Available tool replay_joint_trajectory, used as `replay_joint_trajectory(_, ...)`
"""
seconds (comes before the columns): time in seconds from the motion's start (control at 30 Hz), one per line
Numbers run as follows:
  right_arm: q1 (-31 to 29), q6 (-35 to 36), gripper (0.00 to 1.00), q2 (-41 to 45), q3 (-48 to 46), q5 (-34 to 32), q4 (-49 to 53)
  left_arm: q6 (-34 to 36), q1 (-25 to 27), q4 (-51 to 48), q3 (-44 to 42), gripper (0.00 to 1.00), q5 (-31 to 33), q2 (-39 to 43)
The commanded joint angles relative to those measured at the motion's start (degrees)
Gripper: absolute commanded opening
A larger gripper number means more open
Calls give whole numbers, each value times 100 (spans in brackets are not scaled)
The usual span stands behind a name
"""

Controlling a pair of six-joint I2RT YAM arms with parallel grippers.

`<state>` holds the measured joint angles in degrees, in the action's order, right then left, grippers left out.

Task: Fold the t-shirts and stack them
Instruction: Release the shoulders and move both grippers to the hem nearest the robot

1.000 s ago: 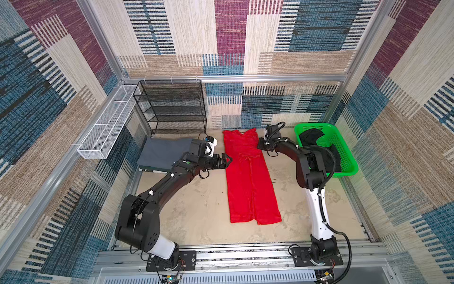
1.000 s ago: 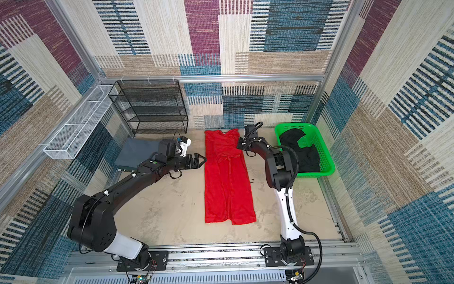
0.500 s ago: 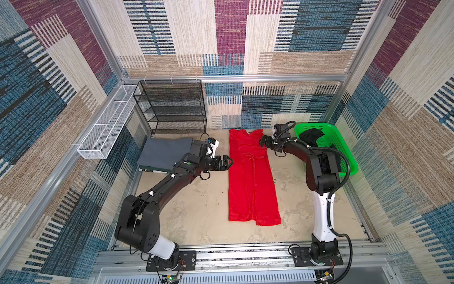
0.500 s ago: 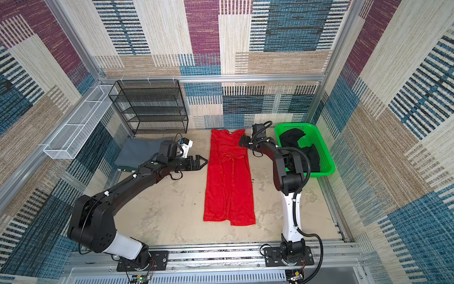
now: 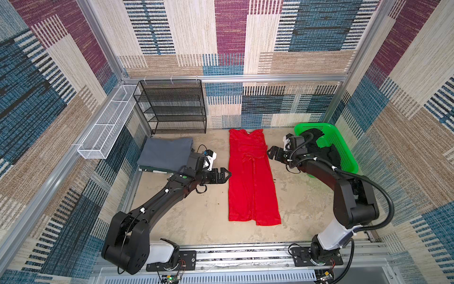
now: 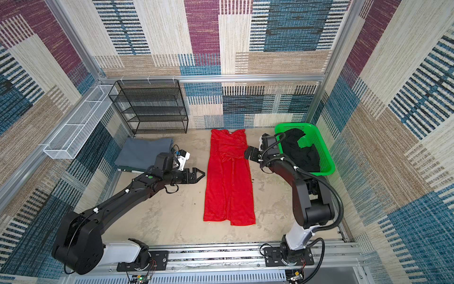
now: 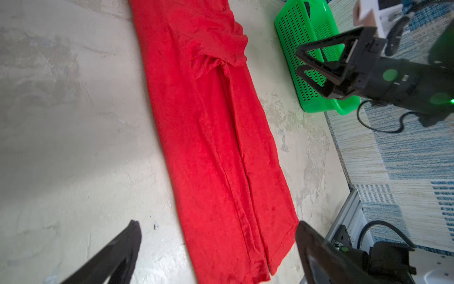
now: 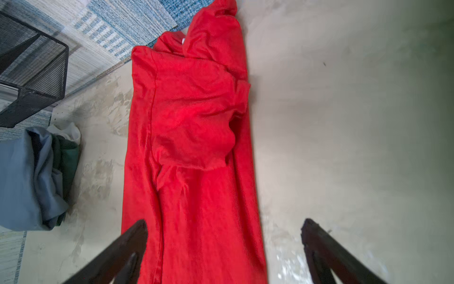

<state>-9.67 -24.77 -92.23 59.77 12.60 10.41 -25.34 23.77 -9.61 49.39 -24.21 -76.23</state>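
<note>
The red t-shirt lies centre-frame in a top view, its long axis running top to bottom. Flanking it, the left gripper and right gripper gape wide and empty, the right nearer the collar.

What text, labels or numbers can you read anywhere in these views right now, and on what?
No readable words, brands or numbers in any view.
White tag at the collar of the red t-shirt: too small and blurred to read.
</note>
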Motion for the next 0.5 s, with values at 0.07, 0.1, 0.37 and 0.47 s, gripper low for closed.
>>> replay_joint_trajectory(0.07, 0, -174, 98, 1261, -1113, 6, 64, -20, 3, -40, -308, 98, 280, 380)
replay_joint_trajectory(0.1, 0, -201, 98, 1503, -1335, 6, 83, 2, 2, -29, -362, 98, 332, 427)
replay_joint_trajectory(0.37, 0, -620, 99, 2994, -2483, 261, 462, -118, -19, 380, -825, 98, 256, 835)
replay_joint_trajectory(0.47, 0, -746, 99, 3438, -2700, 423, 694, -213, -15, 446, -1021, 98, 108, 892)
